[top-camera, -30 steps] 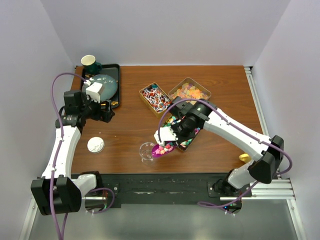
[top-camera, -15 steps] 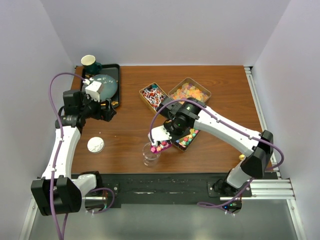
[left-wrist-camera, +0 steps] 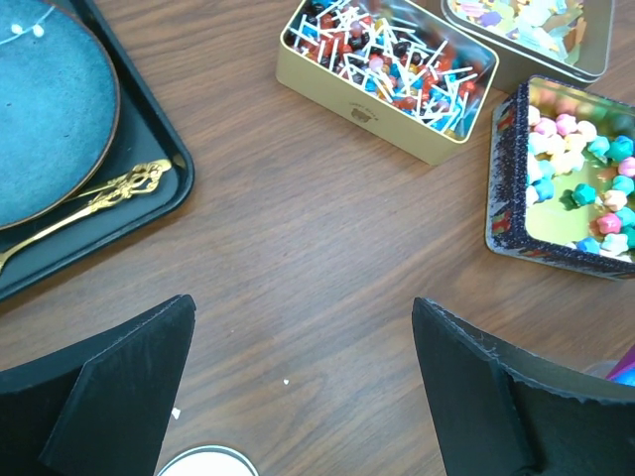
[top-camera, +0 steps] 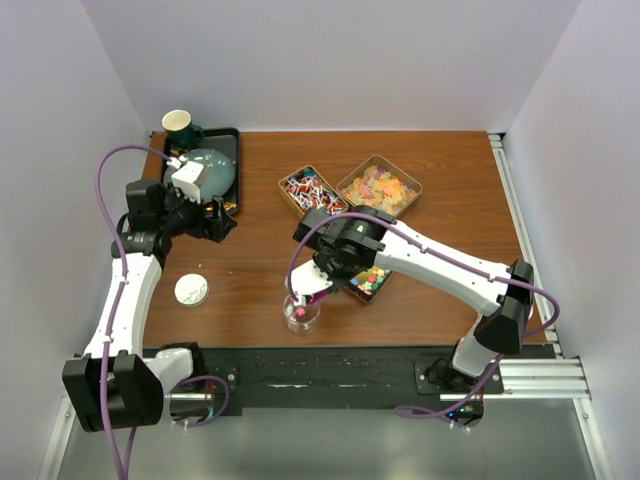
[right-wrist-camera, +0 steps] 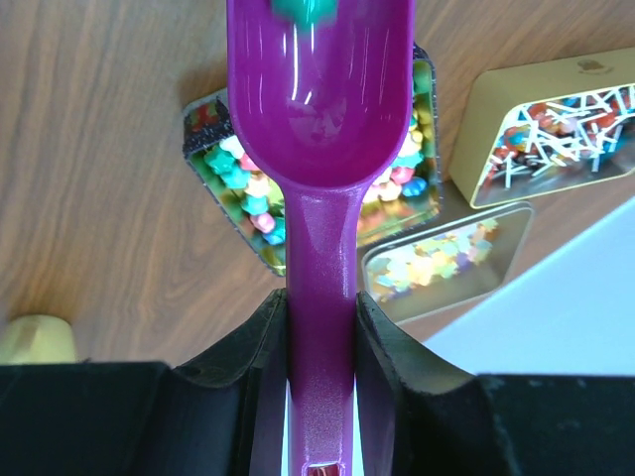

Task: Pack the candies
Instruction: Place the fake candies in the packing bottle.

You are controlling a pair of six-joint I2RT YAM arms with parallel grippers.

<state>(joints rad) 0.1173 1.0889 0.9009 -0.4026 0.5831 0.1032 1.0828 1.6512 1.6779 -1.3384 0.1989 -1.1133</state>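
Observation:
My right gripper (top-camera: 318,278) (right-wrist-camera: 319,307) is shut on the handle of the purple scoop (right-wrist-camera: 319,99), tipped over a clear jar (top-camera: 302,314) that holds a few bright candies. One teal candy (right-wrist-camera: 303,8) shows at the scoop's tip; the rest of the bowl looks empty. The multicolour candies fill a dark tin (top-camera: 371,281) (right-wrist-camera: 234,169) (left-wrist-camera: 571,169). The red-white-blue wrapped ones lie in a gold tin (top-camera: 311,192) (left-wrist-camera: 392,64), and the orange-yellow gummies in another tin (top-camera: 378,186) (right-wrist-camera: 446,263). My left gripper (top-camera: 214,222) (left-wrist-camera: 303,305) is open and empty above bare wood.
A black tray (top-camera: 232,140) at the back left holds a blue plate (top-camera: 205,170) (left-wrist-camera: 45,119) and a gold spoon (left-wrist-camera: 99,193). A green cup (top-camera: 178,124) stands at its far end. A white lid (top-camera: 191,290) lies near the left arm. A yellow object (right-wrist-camera: 35,337) sits by the right arm.
My right gripper has swung left with the scoop and tipped it over the jar. The heap of candies that was in the scoop has gone, and candies now lie in the jar.

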